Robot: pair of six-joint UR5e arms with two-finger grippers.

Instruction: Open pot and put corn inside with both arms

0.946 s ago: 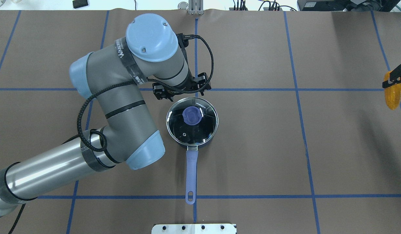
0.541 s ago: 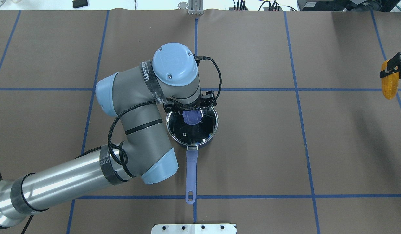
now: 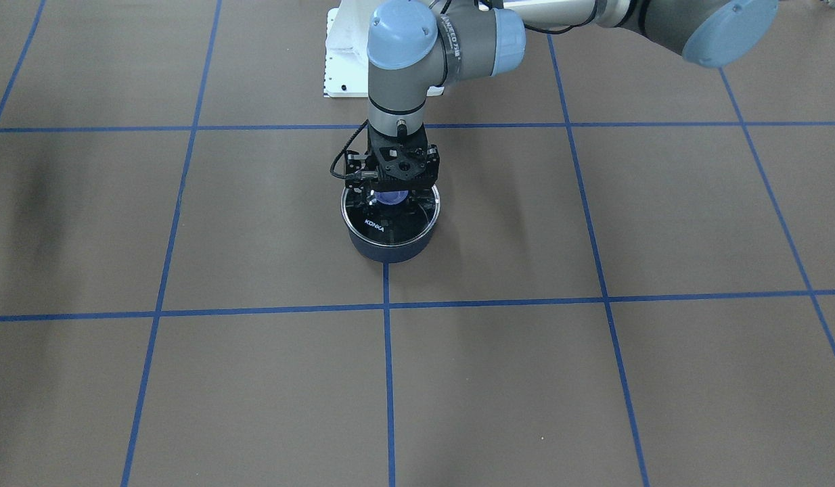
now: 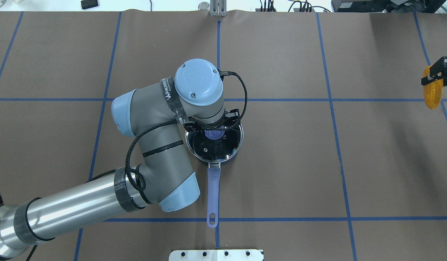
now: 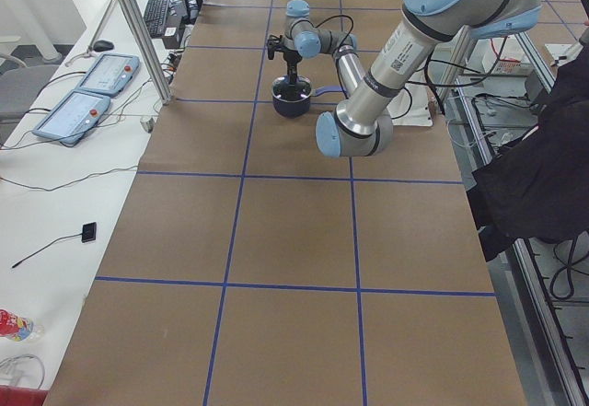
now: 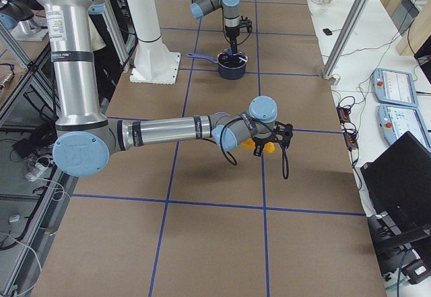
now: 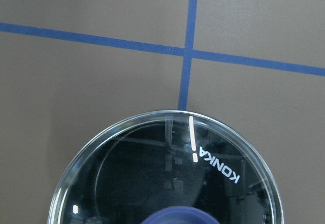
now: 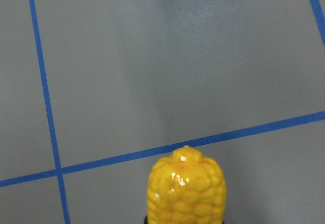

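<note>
The dark navy pot (image 3: 387, 251) stands mid-table with its periwinkle handle (image 4: 213, 188) pointing toward the robot. The glass KONKA lid (image 4: 218, 146) lies on it. My left gripper (image 4: 212, 125) hangs open just above the lid, one finger on each side of the blue knob (image 3: 390, 198). The left wrist view shows the lid (image 7: 167, 178) close below. My right gripper (image 4: 439, 70) is shut on the yellow corn (image 4: 432, 92) and holds it above the table at the far right; the corn also shows in the right wrist view (image 8: 185, 191).
Blue tape lines cross the brown table cover. The white robot base plate (image 4: 216, 255) sits at the near edge. A side bench with control pendants (image 5: 83, 93) runs along the far side, and a person in black (image 5: 538, 176) stands by the robot.
My left arm has swung over the pot and come down, so its open gripper now straddles the lid knob. My right gripper has carried the corn slightly farther away and leftward.
</note>
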